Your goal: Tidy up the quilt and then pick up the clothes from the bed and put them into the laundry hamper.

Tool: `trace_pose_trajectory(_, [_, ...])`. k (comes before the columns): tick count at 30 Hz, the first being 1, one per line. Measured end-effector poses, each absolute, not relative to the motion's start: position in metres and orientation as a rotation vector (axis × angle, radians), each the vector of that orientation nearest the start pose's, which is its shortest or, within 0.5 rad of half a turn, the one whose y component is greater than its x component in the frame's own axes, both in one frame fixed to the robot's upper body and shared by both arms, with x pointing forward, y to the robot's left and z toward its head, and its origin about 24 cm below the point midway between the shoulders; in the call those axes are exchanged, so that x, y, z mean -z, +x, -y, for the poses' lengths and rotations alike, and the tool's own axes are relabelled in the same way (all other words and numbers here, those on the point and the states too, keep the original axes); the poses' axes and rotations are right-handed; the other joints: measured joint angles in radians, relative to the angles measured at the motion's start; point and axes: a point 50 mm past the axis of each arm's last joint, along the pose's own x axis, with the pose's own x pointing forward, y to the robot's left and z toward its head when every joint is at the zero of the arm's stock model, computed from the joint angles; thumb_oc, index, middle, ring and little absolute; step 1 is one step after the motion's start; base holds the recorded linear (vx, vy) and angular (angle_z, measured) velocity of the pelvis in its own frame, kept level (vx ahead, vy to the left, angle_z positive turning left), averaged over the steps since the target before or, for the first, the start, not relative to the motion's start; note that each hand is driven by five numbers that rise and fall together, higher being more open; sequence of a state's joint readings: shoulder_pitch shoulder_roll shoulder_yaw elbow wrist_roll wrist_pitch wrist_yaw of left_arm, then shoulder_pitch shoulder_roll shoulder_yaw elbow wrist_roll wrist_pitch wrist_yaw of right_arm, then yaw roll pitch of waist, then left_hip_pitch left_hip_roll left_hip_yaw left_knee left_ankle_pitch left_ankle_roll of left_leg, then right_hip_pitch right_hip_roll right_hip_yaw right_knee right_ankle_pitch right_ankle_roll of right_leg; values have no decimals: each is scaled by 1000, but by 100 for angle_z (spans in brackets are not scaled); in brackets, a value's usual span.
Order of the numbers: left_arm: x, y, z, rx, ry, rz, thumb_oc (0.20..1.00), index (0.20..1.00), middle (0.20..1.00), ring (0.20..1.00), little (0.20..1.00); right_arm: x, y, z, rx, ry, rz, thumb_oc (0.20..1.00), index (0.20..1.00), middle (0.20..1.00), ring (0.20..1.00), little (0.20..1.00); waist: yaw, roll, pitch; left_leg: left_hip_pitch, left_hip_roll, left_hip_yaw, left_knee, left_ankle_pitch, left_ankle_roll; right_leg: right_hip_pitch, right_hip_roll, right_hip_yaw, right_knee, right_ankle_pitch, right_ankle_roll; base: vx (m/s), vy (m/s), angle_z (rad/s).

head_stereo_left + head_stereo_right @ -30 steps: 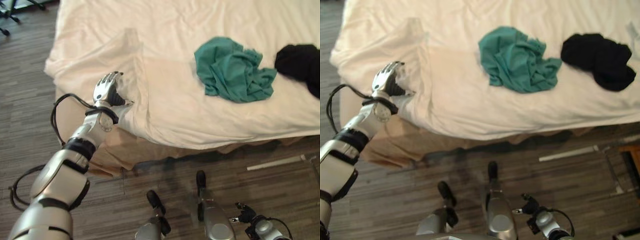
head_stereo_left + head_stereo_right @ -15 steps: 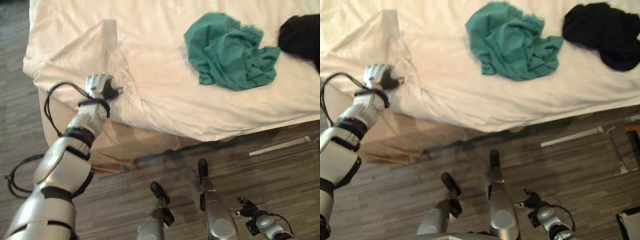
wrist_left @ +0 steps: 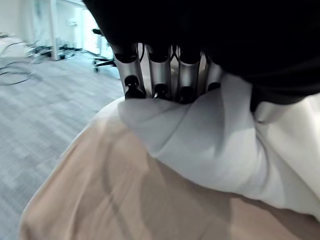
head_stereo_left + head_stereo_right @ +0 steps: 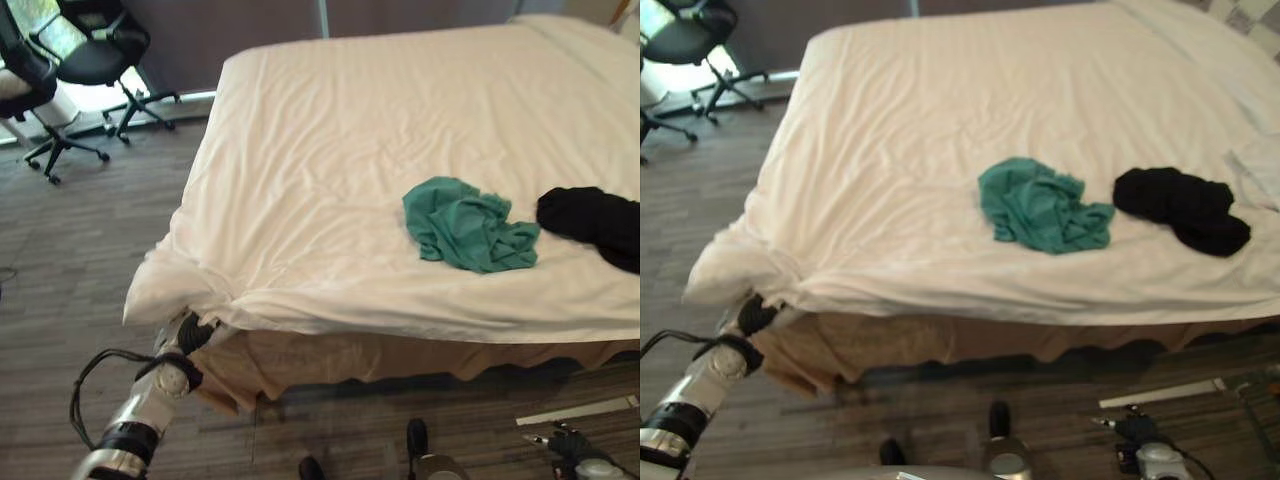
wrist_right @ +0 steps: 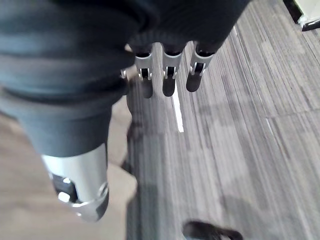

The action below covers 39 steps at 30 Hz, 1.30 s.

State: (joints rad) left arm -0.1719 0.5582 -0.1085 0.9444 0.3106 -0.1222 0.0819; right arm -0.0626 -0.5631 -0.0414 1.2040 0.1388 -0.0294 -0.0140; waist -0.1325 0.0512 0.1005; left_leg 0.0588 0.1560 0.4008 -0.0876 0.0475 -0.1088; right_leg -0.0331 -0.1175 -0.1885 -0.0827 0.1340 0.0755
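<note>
Quilt (image 4: 400, 150) lies spread over the bed (image 4: 330, 355), mostly flat with light creases; its near left corner is bunched into a wad at the mattress edge. Left robot hand (image 4: 190, 332) sits at that corner, below the overhang, and in its wrist view the fingers (image 3: 155, 75) are curled round a fold of white cloth, so it is clamped on the quilt. Judgement: the corner is gripped low and outward to draw the cover taut over the bed's corner, which would account for the smooth sheet above the wad. Clothes rest on the quilt's near right part: a green garment (image 4: 468, 222) crumpled toward the middle, a black garment (image 4: 592, 222) just beside it, apart by a narrow strip of quilt. Neither is touched yet, so the tidying step looks to be the one in hand. Right robot hand (image 5: 167, 70) hangs over the floor (image 5: 240, 130), fingers straight and apart, holding nothing. Office chairs (image 4: 70, 60) stand well beyond the bed's far left corner.
</note>
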Motion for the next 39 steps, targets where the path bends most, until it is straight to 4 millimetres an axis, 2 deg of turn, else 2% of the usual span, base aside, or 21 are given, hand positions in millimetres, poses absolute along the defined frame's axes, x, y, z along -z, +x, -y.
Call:
trace_pose_trajectory(6, [88, 182, -324, -197, 660, -841, 1000, 1000, 1000, 1000, 1000, 13, 135, 442, 675, -531, -839, 1000, 1000, 1000, 1000, 1000, -2, 20, -57, 16, 6, 3, 4, -15, -1, 5, 9, 15, 1, -4, -1, 20, 45, -11])
trace_pose_trajectory(8, [115, 136, -323, -215, 580, -1056, 1000, 1000, 1000, 1000, 1000, -34, 162, 448, 651, -696, -652, 1000, 1000, 1000, 1000, 1000, -7, 42, -60, 24, 5, -3, 5, -16, -3, 4, 9, 25, 0, -3, -1, -2, 42, -18])
trace_pose_trajectory(11, [154, 0, -294, -156, 450, -1525, 1000, 1000, 1000, 1000, 1000, -98, 208, 434, 590, -924, -364, 1000, 1000, 1000, 1000, 1000, 6, 52, -65, 30, 6, -26, 6, -15, -3, 15, 8, 17, 0, -4, -1, -27, 15, 8])
trace_pose_trajectory(13, [153, -59, -286, -94, 431, -1715, 1000, 1000, 1000, 1000, 1000, -116, 233, 423, 573, -952, -270, 1000, 1000, 1000, 1000, 1000, 40, 34, -68, 22, 6, -38, 5, -13, 1, 18, 6, 0, -1, -9, 3, -36, 12, 34])
trace_pose_trajectory(14, [151, -72, -285, -63, 448, -1753, 1000, 1000, 1000, 1000, 1000, -121, 247, 413, 541, -954, -234, 476, 476, 476, 476, 476, 58, 29, -69, 12, 5, -46, 0, -16, 9, 14, 4, -4, -2, -14, 3, -66, 13, 34])
trace_pose_trajectory(15, [149, -78, -286, -6, 484, -1774, 1000, 1000, 1000, 1000, 1000, -131, 266, 396, 480, -966, -161, 200, 200, 200, 200, 200, 73, 25, -68, -1, 2, -54, 0, -16, 10, 4, 0, -10, -2, -14, 4, -61, 10, 34])
trace_pose_trajectory(16, [149, -77, -286, 28, 508, -1772, 1000, 1000, 1000, 1000, 1000, -136, 276, 386, 446, -969, -120, 200, 200, 200, 200, 200, 84, 25, -68, -9, 2, -54, 0, -13, 14, -1, -3, -18, -2, -14, 4, -90, 6, 41])
trace_pose_trajectory(17, [152, -64, -286, 180, 611, -1725, 1000, 1000, 1000, 1000, 1000, -150, 311, 346, 330, -960, -7, 200, 200, 200, 200, 200, 100, 14, -60, -39, 0, -52, 0, -13, 13, -30, -8, -22, -3, -12, 7, -59, 6, 32])
trace_pose_trajectory(19, [154, -34, -289, 234, 674, -1617, 1000, 1000, 1000, 1000, 1000, -159, 325, 317, 231, -944, 95, 200, 200, 200, 200, 200, 124, 12, -59, -70, -1, -54, 1, -10, 13, -47, -10, -23, -3, -10, 10, -132, -7, 32])
trace_pose_trajectory(20, [152, -6, -291, 357, 789, -1496, 1000, 1000, 1000, 1000, 1000, -163, 350, 276, 125, -910, 156, 200, 200, 200, 200, 200, 138, 13, -57, -92, 3, -54, 1, -3, 12, -70, -8, -23, -2, -3, 19, -224, -18, 14])
trace_pose_trajectory(21, [149, 12, -294, 380, 832, -1433, 1000, 1000, 1000, 1000, 1000, -165, 356, 259, 77, -900, 189, 200, 200, 200, 200, 200, 152, 5, -53, -107, 5, -56, 0, 2, 10, -85, -8, -24, -2, 1, 26, -256, -23, 18])
trace_pose_trajectory(22, [142, 57, -297, 366, 884, -1287, 1000, 1000, 1000, 1000, 1000, -166, 360, 240, 21, -890, 234, 200, 200, 200, 200, 200, 164, -1, -44, -147, 5, -61, 0, 4, 12, -111, -10, -33, 4, 1, 26, -237, -16, 35])
trace_pose_trajectory(24, [127, 105, -299, 335, 941, -1109, 1000, 1000, 1000, 1000, 1000, -173, 367, 223, -4, -847, 283, 200, 200, 200, 200, 200, 165, -9, -7, -183, 5, -68, 0, 13, 13, -142, -16, -52, 10, 1, 26, -205, -11, 34])
trace_pose_trajectory(25, [111, 143, -296, 283, 963, -965, 1000, 1000, 1000, 1000, 1000, -179, 372, 205, -31, -808, 314, 200, 200, 200, 200, 200, 171, -10, 38, -228, 4, -94, 0, 15, 11, -174, -20, -68, 8, 4, 29, -158, -12, 14])
trace_pose_trajectory(29, [80, 220, -267, 206, 943, -684, 1000, 1000, 1000, 1000, 1000, -180, 385, 175, -70, -715, 322, 200, 200, 200, 200, 200, 179, -2, 154, -332, 2, -127, 6, 32, -12, -251, -22, -102, 10, 3, 31, -128, -11, 30])
trace_pose_trajectory(31, [85, 227, -248, 222, 924, -661, 1000, 1000, 1000, 1000, 1000, -177, 396, 153, -84, -649, 296, 200, 200, 200, 200, 200, 198, 33, 189, -367, 16, -139, 0, 39, -13, -287, -12, -108, 10, 9, 34, -124, -11, -29])
trace_pose_trajectory(32, [81, 244, -225, 247, 915, -591, 1000, 1000, 1000, 1000, 1000, -167, 401, 135, -115, -616, 250, 200, 200, 200, 200, 200, 219, 60, 204, -423, 29, -143, 0, 41, -9, -373, -13, -107, 108, -15, 9, -125, -12, -5])
trace_pose_trajectory(33, [77, 253, -219, 238, 911, -568, 1000, 1000, 1000, 1000, 1000, -162, 405, 132, -109, -601, 215, 200, 200, 200, 200, 200, 213, 57, 210, -448, 22, -143, 7, 44, -12, -397, -22, -117, 110, -19, 10, -138, -9, 33])
trace_pose_trajectory(34, [66, 272, -205, 247, 903, -498, 1000, 1000, 1000, 1000, 1000, -169, 406, 120, -108, -545, 244, 200, 200, 200, 200, 200, 212, 50, 261, -469, 11, -141, 14, 69, -12, -405, -28, -131, 89, -17, 10, -125, 3, 37])
trace_pose_trajectory(36, [70, 270, -199, 246, 875, -508, 1000, 1000, 1000, 1000, 1000, -192, 407, 91, -161, -478, 342, 200, 200, 200, 200, 200, 210, 52, 285, -454, 14, -148, 13, 83, 7, -427, -11, -140, 64, -2, 21, -123, 7, -18])
trace_pose_trajectory(39, [72, 272, -180, 241, 801, -497, 1000, 1000, 1000, 1000, 1000, -207, 409, 76, -174, -411, 380, 200, 200, 200, 200, 200, 202, 56, 288, -489, 4, -151, 4, 100, 25, -476, -22, -143, 80, 20, 20, -59, 29, -13])
